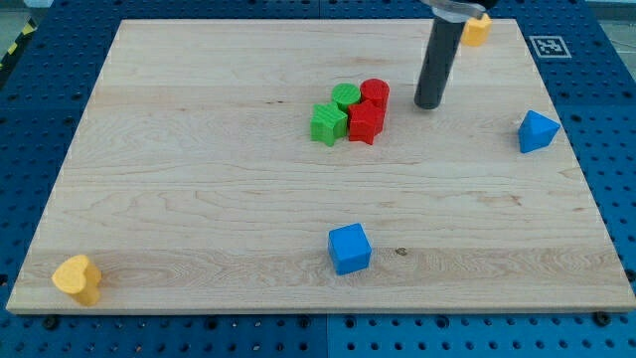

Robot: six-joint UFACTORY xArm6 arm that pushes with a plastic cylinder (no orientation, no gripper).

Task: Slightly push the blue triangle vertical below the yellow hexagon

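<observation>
The blue triangle (pixel 537 130) lies near the board's right edge. The yellow hexagon (pixel 478 29) sits at the view's top right, partly hidden behind the rod. My tip (pixel 429 104) rests on the board between them, to the left of the blue triangle and below and left of the yellow hexagon. It touches no block. It stands just right of the red cylinder (pixel 375 93).
A cluster sits mid-board: a green cylinder (pixel 346 96), a green star (pixel 327 123), a red star (pixel 365 122) and the red cylinder. A blue cube (pixel 350 249) lies at bottom centre. A yellow heart (pixel 79 277) lies at bottom left. The wooden board (pixel 199 199) rests on a blue pegboard.
</observation>
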